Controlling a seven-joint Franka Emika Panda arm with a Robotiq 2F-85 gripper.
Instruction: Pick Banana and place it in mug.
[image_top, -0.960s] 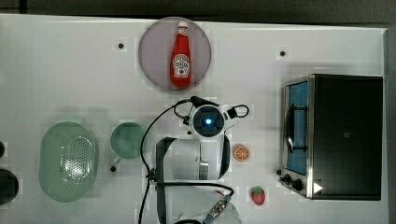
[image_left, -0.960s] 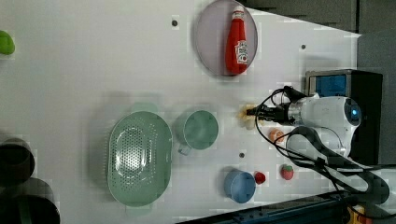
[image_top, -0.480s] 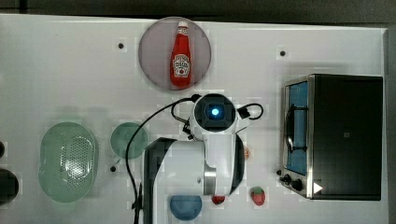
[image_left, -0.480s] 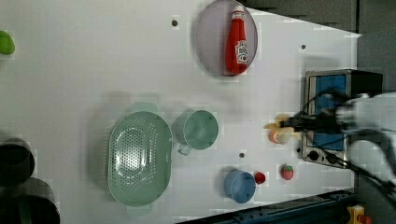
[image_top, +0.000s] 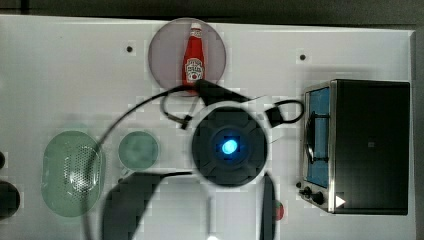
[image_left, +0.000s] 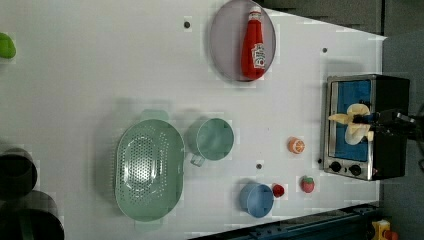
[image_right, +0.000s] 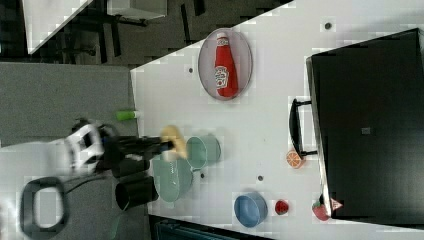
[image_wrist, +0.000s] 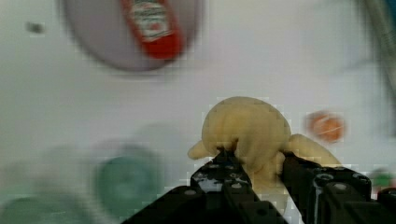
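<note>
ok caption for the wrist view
Gripper holding the banana above the table, mug and ketchup bottle below.

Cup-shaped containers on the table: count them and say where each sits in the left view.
2. The green mug stands beside the perforated oval dish, on the left view's right of it. The blue cup stands nearer the left view's bottom edge, next to a small red toy. Others may be hidden.

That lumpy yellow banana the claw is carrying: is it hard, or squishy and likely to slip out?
The banana looks soft: it bulges around the gripper pinching it. It is probably light, carried high by a narrow pinch. Its lumpy, matte surface likely resists slipping.
</note>
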